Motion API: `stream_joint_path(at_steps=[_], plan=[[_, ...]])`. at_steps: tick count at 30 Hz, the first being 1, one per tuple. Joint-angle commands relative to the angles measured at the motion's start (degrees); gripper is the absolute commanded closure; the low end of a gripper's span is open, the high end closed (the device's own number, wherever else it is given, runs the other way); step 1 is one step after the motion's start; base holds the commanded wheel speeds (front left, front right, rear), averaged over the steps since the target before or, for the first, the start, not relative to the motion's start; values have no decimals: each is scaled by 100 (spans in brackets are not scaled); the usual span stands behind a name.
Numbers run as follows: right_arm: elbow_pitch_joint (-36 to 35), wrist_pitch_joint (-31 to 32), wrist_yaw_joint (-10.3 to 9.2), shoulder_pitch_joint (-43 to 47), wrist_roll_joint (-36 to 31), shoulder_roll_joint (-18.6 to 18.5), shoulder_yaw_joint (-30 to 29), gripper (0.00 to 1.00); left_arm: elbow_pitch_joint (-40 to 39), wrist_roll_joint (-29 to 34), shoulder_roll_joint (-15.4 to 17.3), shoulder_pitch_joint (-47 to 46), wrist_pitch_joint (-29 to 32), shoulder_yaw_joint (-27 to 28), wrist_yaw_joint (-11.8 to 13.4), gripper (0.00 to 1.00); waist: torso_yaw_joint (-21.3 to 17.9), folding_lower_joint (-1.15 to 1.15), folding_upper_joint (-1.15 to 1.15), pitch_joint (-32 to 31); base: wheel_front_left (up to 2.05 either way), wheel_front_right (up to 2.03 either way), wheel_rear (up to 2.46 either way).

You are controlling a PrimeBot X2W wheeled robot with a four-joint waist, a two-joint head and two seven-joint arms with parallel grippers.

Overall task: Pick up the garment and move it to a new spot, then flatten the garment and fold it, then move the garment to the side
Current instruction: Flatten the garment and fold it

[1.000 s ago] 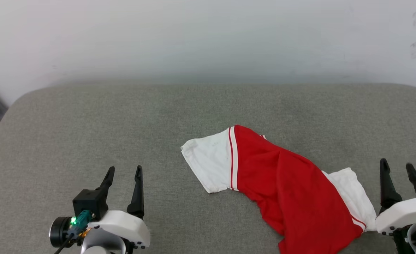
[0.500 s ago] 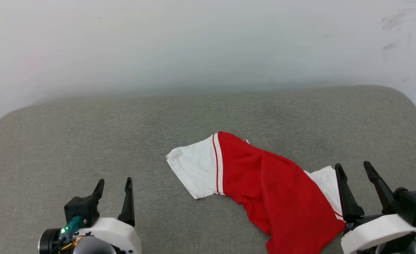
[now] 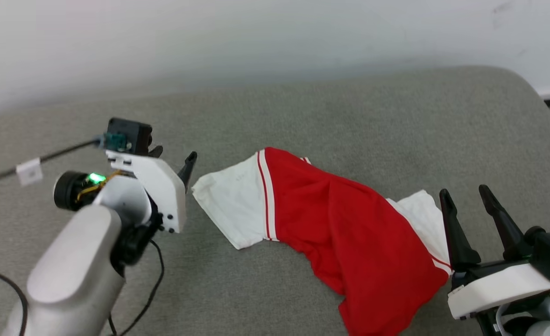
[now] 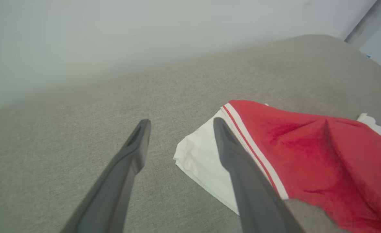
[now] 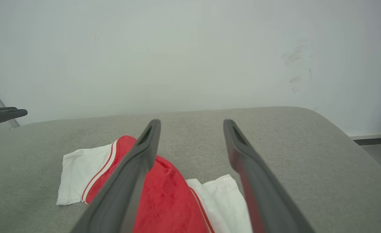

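Our left gripper [image 3: 174,156] has swung up beside the white sleeve [image 3: 230,205], wide open and empty, like our right gripper [image 3: 464,192]. We think the garment [image 3: 349,224], bunched from the middle of the grey cushion [image 3: 303,102] toward its near edge, is soft and floppy, so we'd pinch a sleeve edge.

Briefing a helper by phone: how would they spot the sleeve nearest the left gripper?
On the grey cushion lies a crumpled red shirt. Its left end is a flat white sleeve near the left gripper. Unlike the other sleeve, it shows whole, not partly under red cloth.
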Motion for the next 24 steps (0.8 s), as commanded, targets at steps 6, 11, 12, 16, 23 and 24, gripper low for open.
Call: stream_joint_path(at_steps=[6,11,12,16,23,24], plan=[[107,-147,-2,-247,90,36,57,0,830,-327,205,-780,1392,-217,-465,0,-380,0,0,679,0,0,0],[298,-301,-2,-421,176,41,127,0,1427,-590,269,-1124,2160,-304,-734,0,-559,0,0,1008,0,0,0],[326,-343,-2,-447,199,42,143,0,1544,-602,288,-1176,2237,-317,-785,0,-590,0,0,1066,0,0,0],[474,-462,-2,-567,231,43,171,0,1924,-725,218,-1301,2442,-382,-921,0,-684,0,0,1258,0,0,0],[667,-546,-2,-678,270,44,120,0,2664,-998,-199,-1077,3126,-647,-997,100,-699,0,0,1330,0,0,0],[686,-539,-2,-687,275,44,103,0,2717,-1001,-232,-1064,3103,-669,-1004,100,-690,0,0,1317,0,0,0]])
